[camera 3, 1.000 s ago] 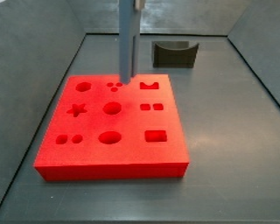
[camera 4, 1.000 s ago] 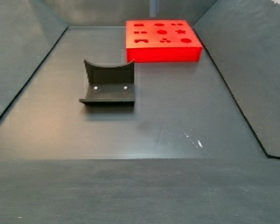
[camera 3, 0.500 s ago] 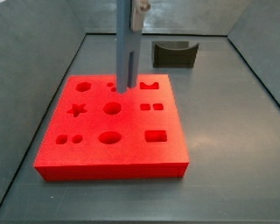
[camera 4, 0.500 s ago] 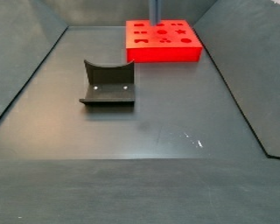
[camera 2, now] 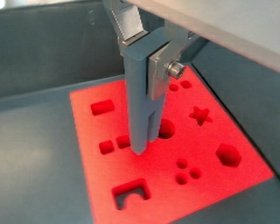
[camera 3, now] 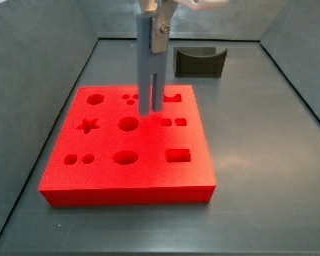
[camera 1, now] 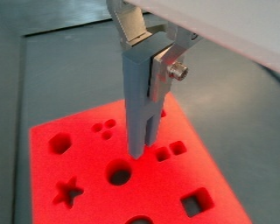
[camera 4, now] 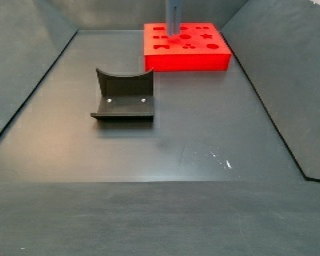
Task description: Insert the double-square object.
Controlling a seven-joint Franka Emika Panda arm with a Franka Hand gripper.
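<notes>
Wrist view: the gripper [camera 1: 150,54] clamps the double-square object [camera 1: 140,114] (a slim grey-blue peg), which has moved down over the red board [camera 3: 69,178] toward the paired square holes [camera 3: 174,122], tip just above them, insertion pending.

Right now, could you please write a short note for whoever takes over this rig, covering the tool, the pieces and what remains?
Tool: high above the red board, shut on the double-square object, which hangs upright.
Object: its lower end is just over the board's middle area, near the round hole and the pair of small square holes. Whether it touches the board cannot be told.
Fixture: stands on the floor, away from the board.
Done: the object is picked up and brought over the board.
Left: line the prongs up with the paired square holes, lower, release.
</notes>
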